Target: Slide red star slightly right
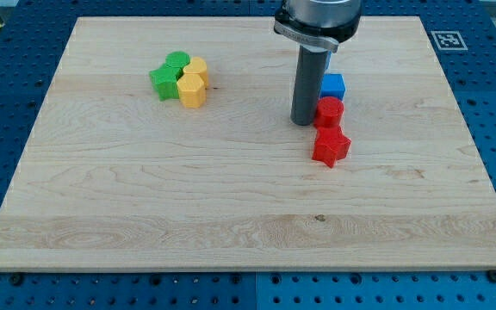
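Observation:
The red star (pixel 331 146) lies on the wooden board, right of centre. A red round block (pixel 330 112) sits just above it, touching or nearly touching. A blue block (pixel 332 86) sits above that one. My tip (pixel 304 121) stands on the board just left of the red round block and up-left of the red star, a small gap from the star.
A cluster of two green blocks (pixel 170 74) and two yellow blocks (pixel 194 83) sits at the view's upper left. The board (pixel 231 198) edges border a blue perforated table. A marker tag (pixel 447 39) is at the upper right corner.

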You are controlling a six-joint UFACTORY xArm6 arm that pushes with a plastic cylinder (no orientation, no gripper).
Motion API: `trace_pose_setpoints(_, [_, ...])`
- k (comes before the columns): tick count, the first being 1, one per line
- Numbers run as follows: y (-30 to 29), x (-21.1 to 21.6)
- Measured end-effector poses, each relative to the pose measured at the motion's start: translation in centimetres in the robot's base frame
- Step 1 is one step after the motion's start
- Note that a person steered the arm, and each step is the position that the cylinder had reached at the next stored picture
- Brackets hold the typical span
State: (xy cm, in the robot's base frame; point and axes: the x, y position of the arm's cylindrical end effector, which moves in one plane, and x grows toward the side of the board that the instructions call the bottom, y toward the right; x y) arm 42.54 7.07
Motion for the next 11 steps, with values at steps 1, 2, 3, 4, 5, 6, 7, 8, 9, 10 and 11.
trace_pose_setpoints(1, [0.0, 0.4])
trace_pose_setpoints(2, [-0.2, 1.3])
trace_pose_setpoints(3, [-0.2, 3.2])
trace_pose_setpoints(4, [-0.2, 4.8])
trace_pose_setpoints(5, [-0.2, 5.9])
trace_pose_setpoints(6, [0.2, 6.4])
trace_pose_setpoints(7, [0.4, 6.4])
trace_pose_setpoints(8, [0.6, 6.4])
trace_pose_setpoints(9, [1.0, 6.4])
trace_pose_setpoints(10, [1.9, 6.4])
trace_pose_setpoints(11, [2.2, 6.4])
